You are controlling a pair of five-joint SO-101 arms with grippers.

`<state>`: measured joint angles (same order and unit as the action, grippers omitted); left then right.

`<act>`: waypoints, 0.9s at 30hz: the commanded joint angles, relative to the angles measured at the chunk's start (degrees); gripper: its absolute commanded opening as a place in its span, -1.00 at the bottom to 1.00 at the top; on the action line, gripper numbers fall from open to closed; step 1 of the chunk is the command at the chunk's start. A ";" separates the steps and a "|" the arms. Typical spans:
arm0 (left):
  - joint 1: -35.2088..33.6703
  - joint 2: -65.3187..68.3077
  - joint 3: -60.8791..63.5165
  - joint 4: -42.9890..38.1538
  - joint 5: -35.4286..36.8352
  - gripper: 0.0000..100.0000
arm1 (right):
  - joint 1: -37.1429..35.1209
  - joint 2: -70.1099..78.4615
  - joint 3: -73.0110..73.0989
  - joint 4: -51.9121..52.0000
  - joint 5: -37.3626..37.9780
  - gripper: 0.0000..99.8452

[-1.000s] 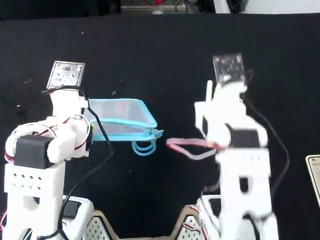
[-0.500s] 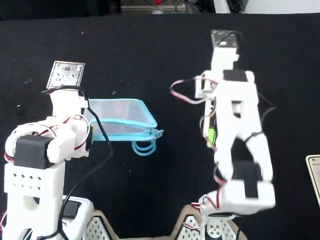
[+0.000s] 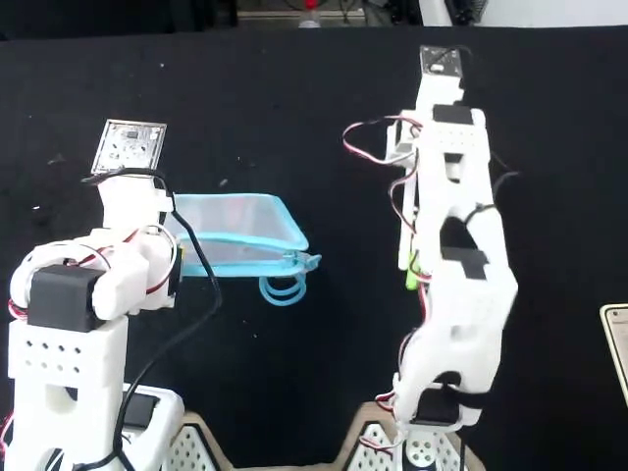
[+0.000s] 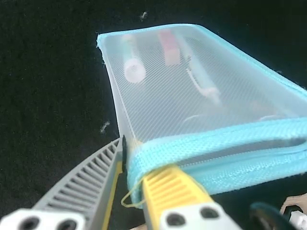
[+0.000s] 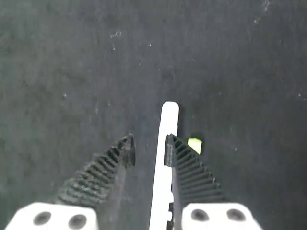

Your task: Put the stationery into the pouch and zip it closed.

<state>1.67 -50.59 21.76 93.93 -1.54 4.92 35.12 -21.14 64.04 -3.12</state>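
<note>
A translucent pouch (image 3: pixel 240 228) with light blue zipper edging (image 4: pixel 216 146) lies left of centre on the black table. Through its wall I see a white-capped pen (image 4: pixel 133 67), a pink eraser (image 4: pixel 169 47) and another pen (image 4: pixel 201 79). My left gripper (image 4: pixel 129 158) is shut on the pouch's near corner at the zipper end. My right arm (image 3: pixel 453 235) stretches far out over the table to the right of the pouch. Its gripper (image 5: pixel 148 143) is open and low over the cloth, with a white pen (image 5: pixel 168 125) lying between the fingers against one of them. A green marker (image 3: pixel 412 278) peeks out beside that arm.
The pouch's blue pull loop (image 3: pixel 282 289) lies on the cloth toward the right arm. A pale card or box (image 3: pixel 616 343) sits at the table's right edge. Black cloth (image 3: pixel 294 118) covers the table.
The right arm has come down from a raised pose near its base and stretched out away from me over the table. The left arm and the pouch have stayed put.
</note>
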 commanded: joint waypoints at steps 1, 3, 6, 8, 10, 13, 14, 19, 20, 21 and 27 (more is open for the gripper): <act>0.75 -0.97 -0.75 0.18 -0.53 -0.94 | 0.88 4.88 -13.93 5.63 -0.35 -0.79; 0.75 -0.97 -0.75 0.18 -0.53 -0.94 | 0.88 7.96 -19.38 9.76 -0.35 -0.78; 0.75 -0.97 -0.75 0.26 -0.53 -0.94 | 0.70 12.53 -27.91 16.53 -0.26 -0.68; 0.75 -0.97 -0.75 0.26 -0.53 -0.94 | 0.70 15.69 -33.71 19.60 -0.26 -0.67; 0.75 -0.97 -0.75 0.26 -0.53 -0.94 | 0.88 18.95 -39.16 21.27 -0.26 -0.69; 0.75 -0.97 -0.75 0.26 -0.53 -0.94 | 0.97 23.87 -46.11 22.51 -0.26 -0.72; 0.75 -0.97 -0.75 0.26 -0.53 -0.94 | 0.97 25.45 -48.04 22.77 -0.26 -0.72; 0.75 -0.97 -0.75 0.26 -0.53 -0.94 | 0.97 32.48 -56.22 24.44 -0.26 -0.72; 0.75 -0.97 -0.75 0.26 -0.53 -0.94 | 0.97 33.36 -57.45 25.23 -0.26 -0.72; 0.75 -0.97 -0.75 0.26 -0.53 -0.94 | 0.97 34.24 -58.68 26.02 -0.26 -0.72; 0.75 -0.97 -0.75 0.26 -0.53 -0.94 | 0.97 37.58 -63.25 29.01 -0.26 -0.72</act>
<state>1.67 -50.59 21.76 93.93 -1.54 5.01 72.84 -79.78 91.56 -3.12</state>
